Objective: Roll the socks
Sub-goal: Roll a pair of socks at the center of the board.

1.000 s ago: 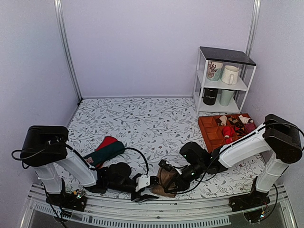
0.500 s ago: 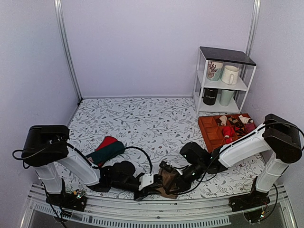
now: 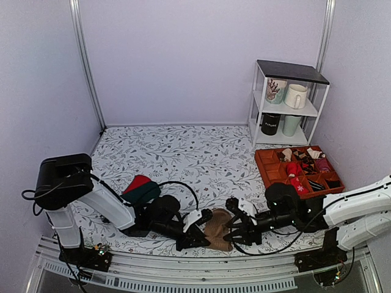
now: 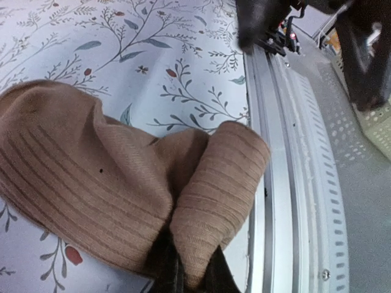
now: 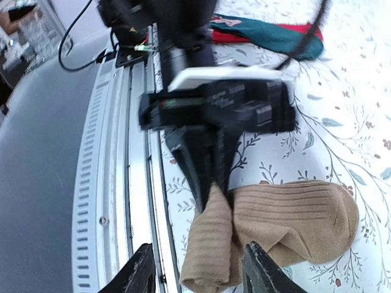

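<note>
Tan socks (image 3: pixel 218 227) lie bunched at the near edge of the surface (image 3: pixel 183 152), lower centre of the overhead frame.
The left hand (image 3: pixel 203 237) is pressed together on a ribbed fold of the socks, pinching it beside the metal rail (image 4: pixel 287 152). The right hand (image 3: pixel 234 232) has its fingers (image 5: pixel 142 268) spread, gripping nothing.

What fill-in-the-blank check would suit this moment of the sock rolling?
The left hand is ____ on the tan socks.
The right hand is ____, gripping nothing.
The red and green socks lie beside the ____ arm.
The shelf rack holds ____ mugs.
Missing words: shut; open; left; four.
</note>
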`<state>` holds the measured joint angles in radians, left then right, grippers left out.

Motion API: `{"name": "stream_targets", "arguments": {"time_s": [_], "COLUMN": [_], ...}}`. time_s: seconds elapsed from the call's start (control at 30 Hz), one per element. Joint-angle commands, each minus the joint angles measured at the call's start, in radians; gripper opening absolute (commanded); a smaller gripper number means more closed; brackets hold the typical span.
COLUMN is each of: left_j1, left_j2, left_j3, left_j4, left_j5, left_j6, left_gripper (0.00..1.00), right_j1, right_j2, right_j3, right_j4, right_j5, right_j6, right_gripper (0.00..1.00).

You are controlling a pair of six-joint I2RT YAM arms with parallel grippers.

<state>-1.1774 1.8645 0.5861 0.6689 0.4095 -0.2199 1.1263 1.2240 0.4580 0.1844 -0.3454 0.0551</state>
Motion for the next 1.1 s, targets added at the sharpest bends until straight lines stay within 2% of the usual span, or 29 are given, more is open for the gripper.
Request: {"name": "stream_targets", "arguments": {"time_s": [0.0, 0.3, 0.53, 0.73, 0.87, 0.9, 1.0, 1.07], "left_j1": [0.060, 0.070, 0.073, 0.076, 0.078, 0.079, 0.080, 0.079], "left_j2": [0.092, 0.180, 0.192, 0.191, 0.194, 0.191, 0.147, 0.069], "left_j3": [-0.069, -0.041, -0.042, -0.041, -0.036, -0.036, -0.045, -0.057], "left_j4": [-0.290, -0.305, -0.304, -0.299, -0.289, -0.282, -0.245, -0.205], "left_j5": [0.046, 0.085, 0.091, 0.092, 0.091, 0.090, 0.064, 0.040], "left_j6": [-0.103, -0.106, -0.099, -0.096, -0.089, -0.090, -0.085, -0.056], "left_gripper": [0.00, 0.00, 0.00, 0.00, 0.00, 0.01, 0.25, 0.30], "right_j1": [0.100, 0.259, 0.268, 0.271, 0.280, 0.281, 0.281, 0.282], "right_j2": [-0.049, 0.140, 0.204, 0.275, 0.315, 0.327, 0.365, 0.374], "right_j3": [-0.107, -0.056, -0.033, -0.024, -0.013, -0.005, 0.029, 0.030], "right_j4": [0.175, 0.219, 0.224, 0.193, 0.163, 0.151, 0.098, 0.090], "right_j5": [0.189, 0.444, 0.453, 0.449, 0.444, 0.444, 0.444, 0.437], "right_j6": [-0.196, -0.294, -0.323, -0.252, -0.173, -0.161, -0.105, -0.069], "right_gripper": [0.50, 0.51, 0.52, 0.42, 0.31, 0.27, 0.19, 0.15]}}
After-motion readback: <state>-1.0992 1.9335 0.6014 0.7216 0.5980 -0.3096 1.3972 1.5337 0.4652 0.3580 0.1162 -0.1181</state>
